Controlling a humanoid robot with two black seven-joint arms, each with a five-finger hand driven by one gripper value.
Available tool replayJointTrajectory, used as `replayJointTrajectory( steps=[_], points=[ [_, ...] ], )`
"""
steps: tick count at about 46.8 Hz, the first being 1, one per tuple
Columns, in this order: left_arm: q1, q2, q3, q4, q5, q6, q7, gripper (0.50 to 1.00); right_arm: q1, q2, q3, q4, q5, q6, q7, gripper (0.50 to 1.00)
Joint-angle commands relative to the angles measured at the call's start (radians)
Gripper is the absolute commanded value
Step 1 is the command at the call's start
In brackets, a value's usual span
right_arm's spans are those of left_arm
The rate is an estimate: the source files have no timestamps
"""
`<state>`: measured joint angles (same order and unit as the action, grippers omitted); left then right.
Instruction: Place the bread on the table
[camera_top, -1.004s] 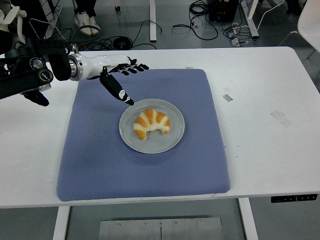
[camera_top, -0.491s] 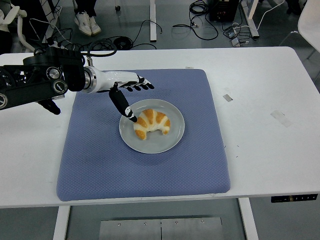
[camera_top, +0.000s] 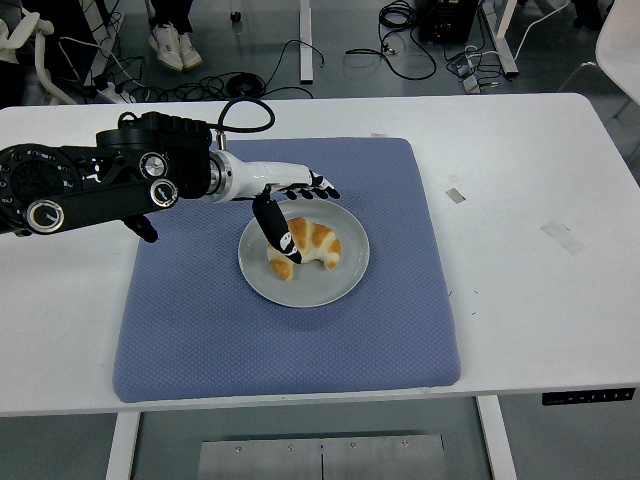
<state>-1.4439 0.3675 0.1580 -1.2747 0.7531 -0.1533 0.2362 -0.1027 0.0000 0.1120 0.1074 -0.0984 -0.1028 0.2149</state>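
A golden croissant (camera_top: 312, 243) lies on a grey plate (camera_top: 340, 278) in the middle of the blue mat (camera_top: 200, 320). My left hand (camera_top: 296, 208) hovers right over the croissant's left half, fingers spread and pointing right, the thumb hanging down in front of the bread's left end. Nothing is held in it. The black left arm (camera_top: 100, 185) reaches in from the left edge. My right arm does not show.
The blue mat covers the centre of the white table (camera_top: 540, 180). Small tape marks (camera_top: 560, 236) lie on the table to the right of the mat. Cables and a person's shoes (camera_top: 175, 45) are on the floor beyond the far edge.
My left arm has moved right and slightly nearer, bringing the open hand from the mat's far left corner to directly above the croissant. The croissant and plate have stayed put.
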Motion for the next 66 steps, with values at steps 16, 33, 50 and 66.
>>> replayJointTrajectory(
  steps=[16, 33, 50, 66],
  points=[
    [0.007, -0.016, 0.009, 0.017, 0.032, 0.003, -0.002, 0.907, 0.0, 0.0, 0.0, 0.0, -0.001, 0.0, 0.0, 1.0],
    [0.02, -0.016, 0.009, 0.021, 0.035, 0.006, -0.002, 0.908, 0.0, 0.0, 0.0, 0.0, 0.0, 0.0, 0.0, 1.0],
    [0.037, -0.038, 0.008, 0.041, 0.057, 0.009, -0.002, 0.905, 0.0, 0.0, 0.0, 0.0, 0.0, 0.0, 0.0, 1.0],
    [0.043, -0.058, 0.008, 0.058, 0.072, 0.011, -0.008, 0.784, 0.0, 0.0, 0.0, 0.0, 0.0, 0.0, 0.0, 1.0]
  ],
)
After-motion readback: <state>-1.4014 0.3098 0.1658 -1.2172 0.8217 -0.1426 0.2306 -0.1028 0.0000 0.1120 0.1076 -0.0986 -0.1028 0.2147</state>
